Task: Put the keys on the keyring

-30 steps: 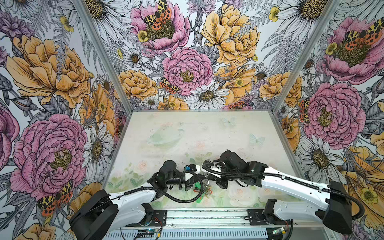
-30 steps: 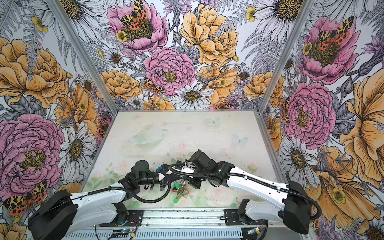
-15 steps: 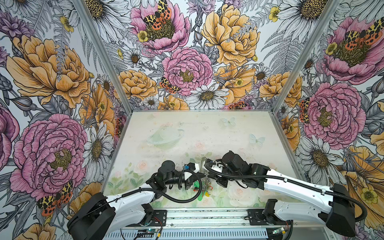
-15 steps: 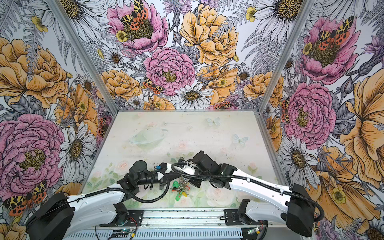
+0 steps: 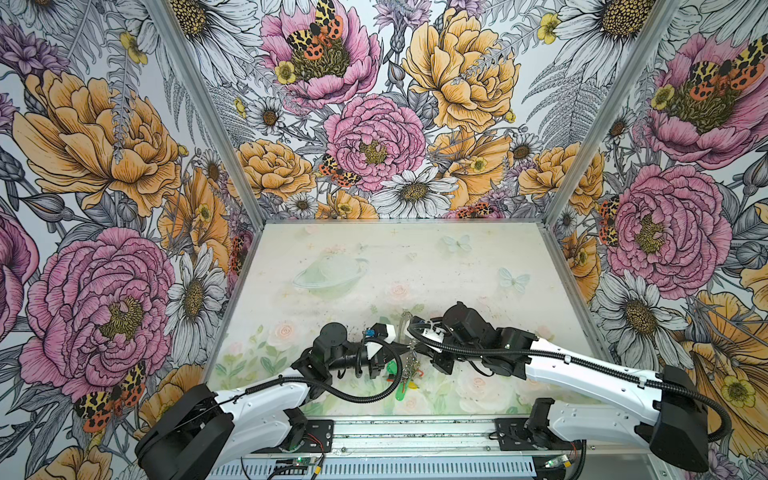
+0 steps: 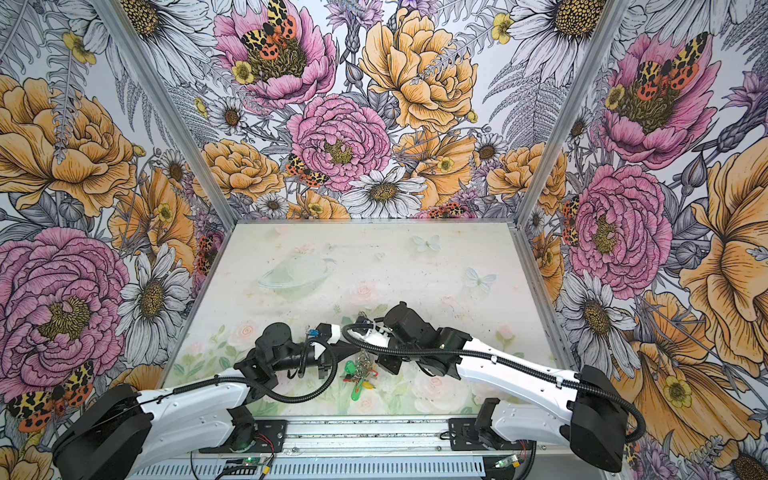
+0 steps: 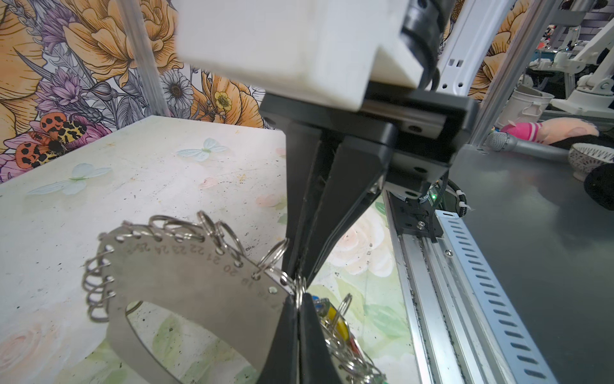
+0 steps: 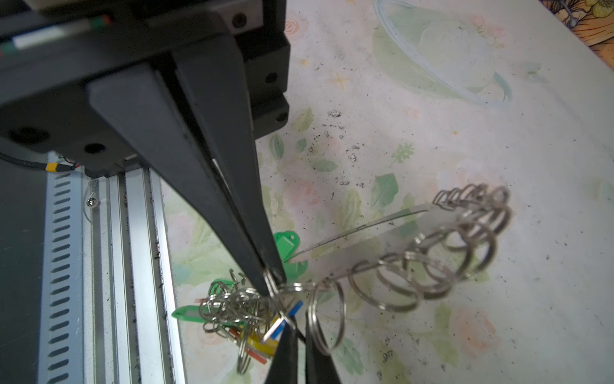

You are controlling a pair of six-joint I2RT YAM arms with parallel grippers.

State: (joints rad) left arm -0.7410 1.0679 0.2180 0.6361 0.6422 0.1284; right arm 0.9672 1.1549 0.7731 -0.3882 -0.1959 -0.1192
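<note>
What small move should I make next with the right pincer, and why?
Probably ease the right pincer a touch away from the keyring while the left pincer holds it. The right one is shut on a small wire ring at the band's edge, and the blue tag sits just beside it. Whether it is threaded cannot be told, so a gentle pull should show.

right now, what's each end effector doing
left end effector: closed, holding the keyring
right end effector: closed on a small wire ring at its edge

Blurry keyring point(image 8: 375, 247); keys point(image 8: 295, 308) barely visible amid tangled rings point(image 8: 232, 306).
</note>
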